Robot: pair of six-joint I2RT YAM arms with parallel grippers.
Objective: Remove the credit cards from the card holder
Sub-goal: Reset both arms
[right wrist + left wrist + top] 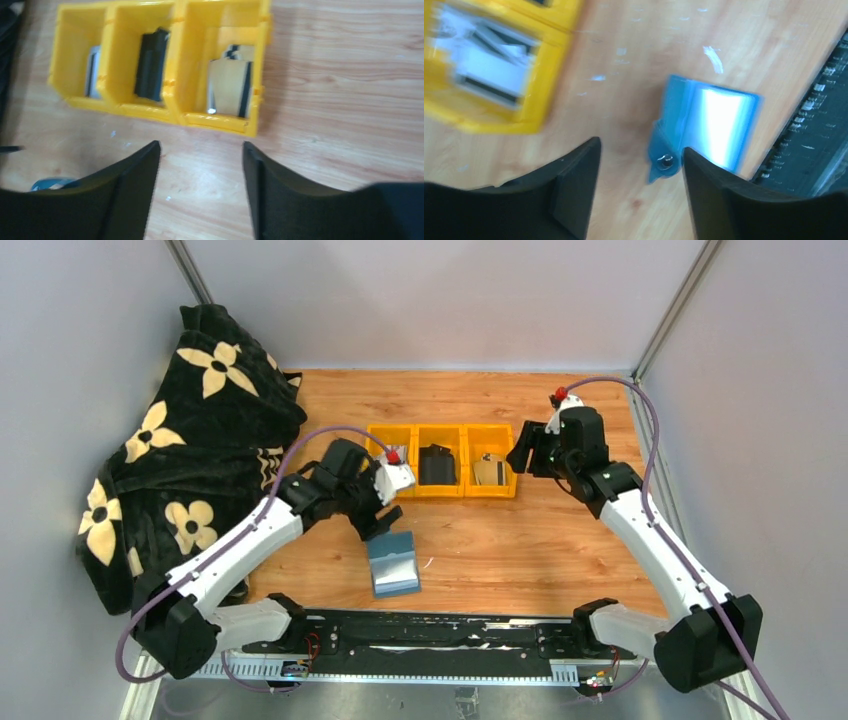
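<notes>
Jaws of both arms stand apart, gripping nothing, over the wooden surface (560,540); card holder (393,563) near yellow bins (441,492), flowered blanket (200,440) against the grey walls (440,300).

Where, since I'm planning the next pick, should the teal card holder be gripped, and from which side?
Across its raised back panel, from straight above, I'd judge: the card holder stands on the wooden table with its back angled up, leaving an upper edge to pinch. The open left hand hovers nearest.
</notes>
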